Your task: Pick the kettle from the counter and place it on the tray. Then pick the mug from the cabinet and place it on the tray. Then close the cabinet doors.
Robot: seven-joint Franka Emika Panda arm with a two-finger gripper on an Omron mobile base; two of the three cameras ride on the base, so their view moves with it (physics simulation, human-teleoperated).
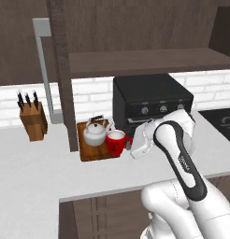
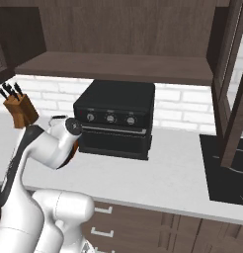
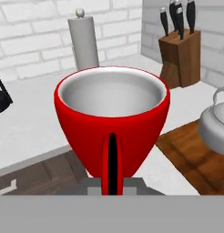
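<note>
While the arm [image 1: 180,161] reaches forward and left from the base, its forearm slants up over the counter [image 1: 37,172] edge and the white hand bends down toward the tray [image 1: 91,151]. Gripper [image 1: 132,145] sits just right of the mug [image 1: 116,142], level with it, in front of the black oven [image 1: 152,100].

Hand view: mug [image 3: 113,118] fills the centre, upright, white inside, handle facing the camera and running straight down between the fingers. Jaws nearly together, clamped on the mug handle. Fingertips themselves are hidden behind the handle.

Left base view: mug at the tray's right front corner, apparently overlapping its edge; cannot tell whether it rests on the wood or hangs just above. Kettle [image 1: 96,132] stands upright on the tray just left of the mug, close to touching. Tray lies on the counter beside the foot of an open cabinet door [image 1: 65,88], its grey bar handle [image 1: 44,70] to the left. Knife block [image 1: 33,119] stands further left, well apart.

Right base view: elbow and wrist [image 2: 54,143] cover the tray area; the knife block [image 2: 20,108] shows behind. Cabinet [image 2: 113,66] shelf runs above the oven [image 2: 116,118]; second door [image 2: 232,99] stands open at right.

Hand view also: kettle [image 3: 216,129] at right on the tray [image 3: 196,159], a paper-towel roll [image 3: 84,41] behind the mug.
</note>
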